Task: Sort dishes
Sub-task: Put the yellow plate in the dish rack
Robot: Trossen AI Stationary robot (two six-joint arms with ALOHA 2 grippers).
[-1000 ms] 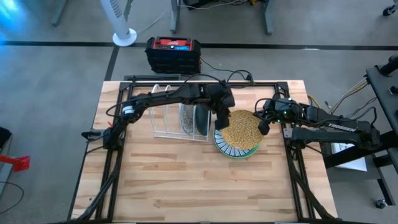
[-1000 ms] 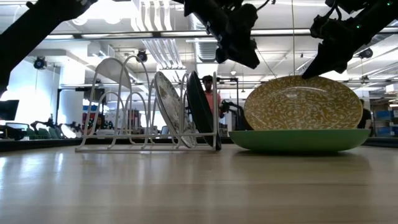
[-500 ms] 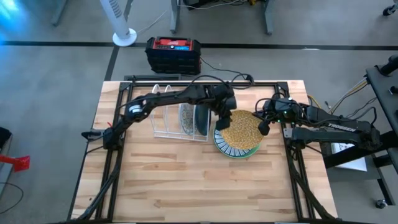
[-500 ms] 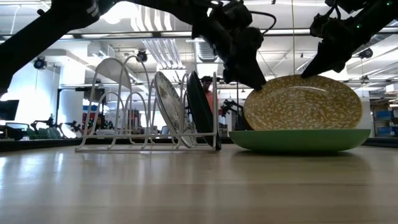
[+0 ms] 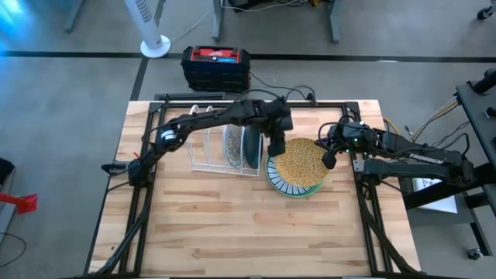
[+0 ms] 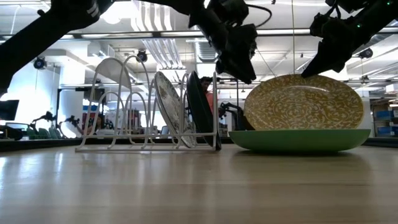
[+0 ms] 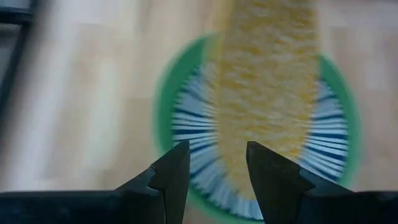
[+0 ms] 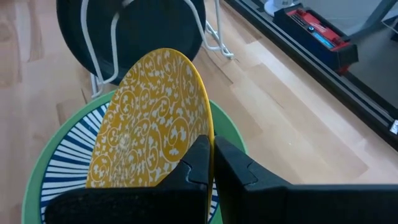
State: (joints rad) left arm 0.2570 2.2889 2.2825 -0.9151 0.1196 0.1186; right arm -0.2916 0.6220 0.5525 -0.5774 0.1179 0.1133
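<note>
Yellow plate tilted on green plate — two racked.

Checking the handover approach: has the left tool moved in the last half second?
Yes. In the low view the left tool has lifted slightly away from the yellow plate's left rim and shifted slightly toward the wire rack.

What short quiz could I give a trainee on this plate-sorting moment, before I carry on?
1. True or false: the right tool is shut on the rim of the yellow plate.
2. The yellow plate leans tilted over which dish? A) the dark plate in the wire rack B) the green plate C) bare table
3. Fill in: the left tool hangs with its fingers ____ above the two plates.

Key: 1 true; 2 B; 3 open.
</note>
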